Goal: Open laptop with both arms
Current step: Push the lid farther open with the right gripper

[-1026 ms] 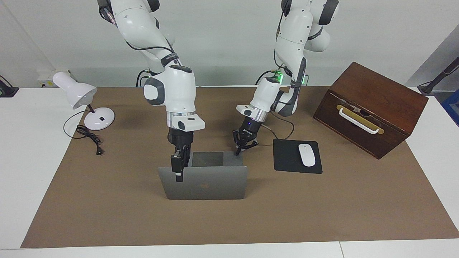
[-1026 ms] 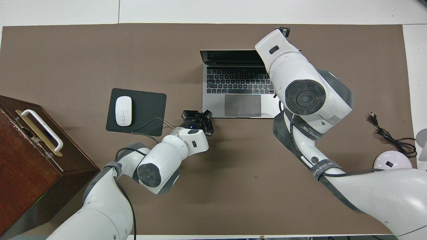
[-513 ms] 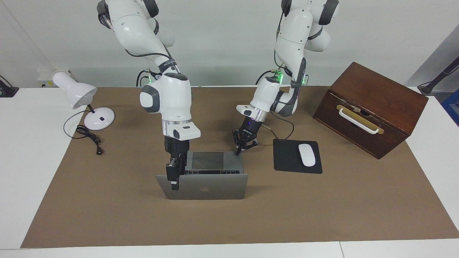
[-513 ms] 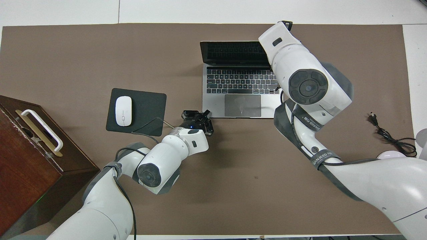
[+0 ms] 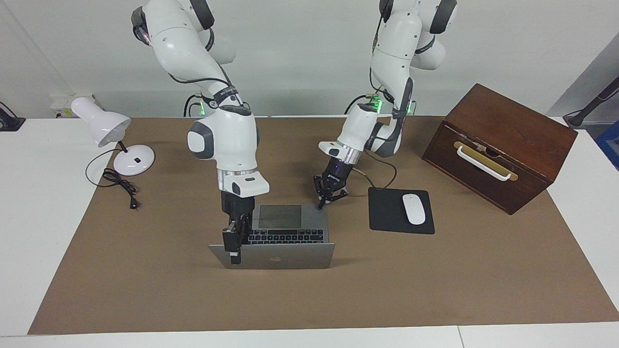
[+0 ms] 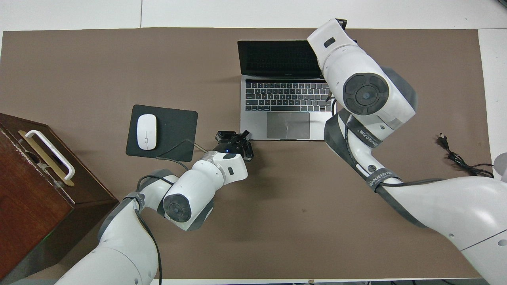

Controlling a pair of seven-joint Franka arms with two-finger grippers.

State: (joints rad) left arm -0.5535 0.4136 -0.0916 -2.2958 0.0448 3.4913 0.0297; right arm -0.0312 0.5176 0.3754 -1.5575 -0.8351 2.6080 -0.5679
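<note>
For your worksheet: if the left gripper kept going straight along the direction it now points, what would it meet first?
The left gripper points steeply down at the laptop, at its corner nearest the mouse pad. It would probably meet that corner of the base at once; whether it already touches is unclear.

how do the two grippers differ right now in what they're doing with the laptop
The right gripper is at the top edge of the laptop's tilted-back lid, at the corner toward the right arm's end; the left gripper sits low at the base's corner nearest the robots, toward the mouse pad. The right one points straight down; the left one is angled. Both are black and touch or nearly touch the laptop.
</note>
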